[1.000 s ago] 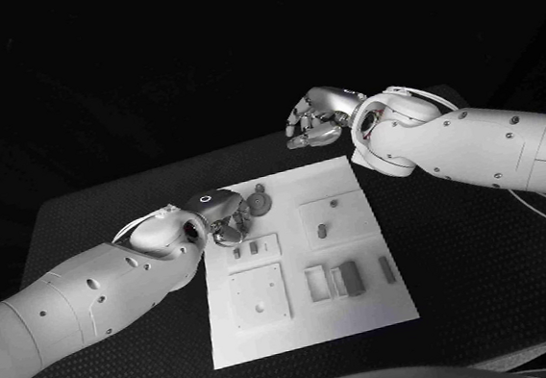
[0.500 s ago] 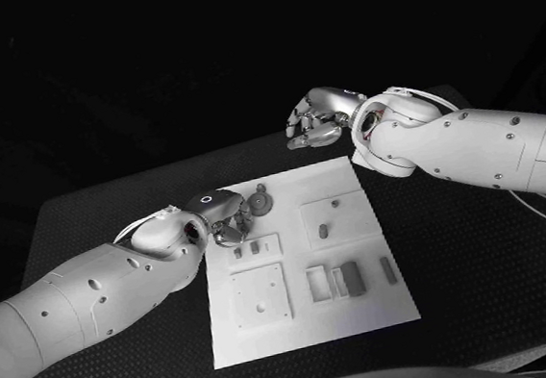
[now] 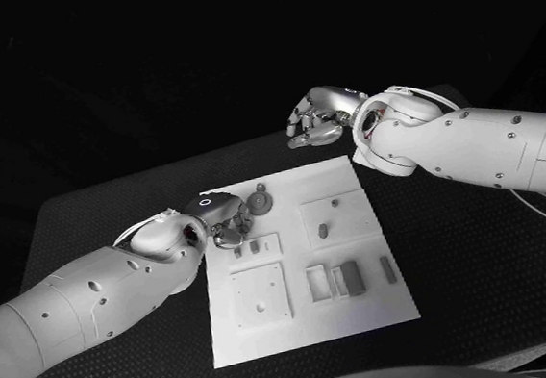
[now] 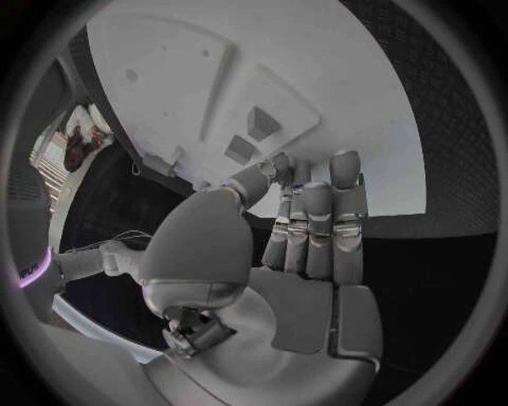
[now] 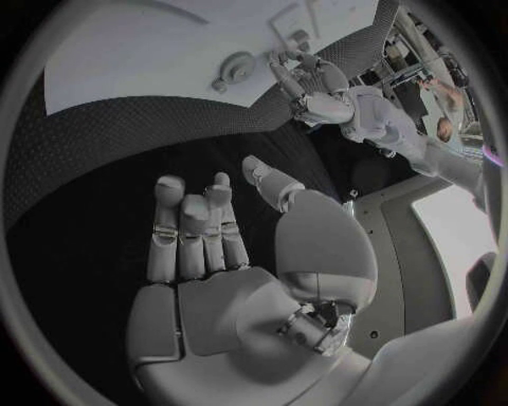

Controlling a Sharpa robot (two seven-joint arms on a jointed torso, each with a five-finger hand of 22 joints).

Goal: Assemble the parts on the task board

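Note:
The white task board (image 3: 377, 314) lies in the middle of the black table. My left hand (image 3: 227, 222) hovers over its far left corner, fingers pointing down beside a round grey part (image 3: 258, 201). In the left wrist view its fingers (image 4: 309, 222) are curled, side by side, and the thumb tip meets the nearest fingertip just short of two small parts (image 4: 252, 135) on a raised plate. Whether anything is pinched there I cannot tell. My right hand (image 3: 315, 119) hangs past the board's far edge, holding nothing, with thumb and fingers (image 5: 190, 228) apart.
More small grey parts lie on the board: one on the square plate (image 3: 321, 230) and two bars (image 3: 350, 276) near a white frame (image 3: 319, 284). A blank square plate (image 3: 260, 296) sits at the near left. Black table (image 3: 480, 254) surrounds the board.
My left hand has slid a little nearer to me along the board's left side, toward the two small parts. The right hand and the parts have stayed put.

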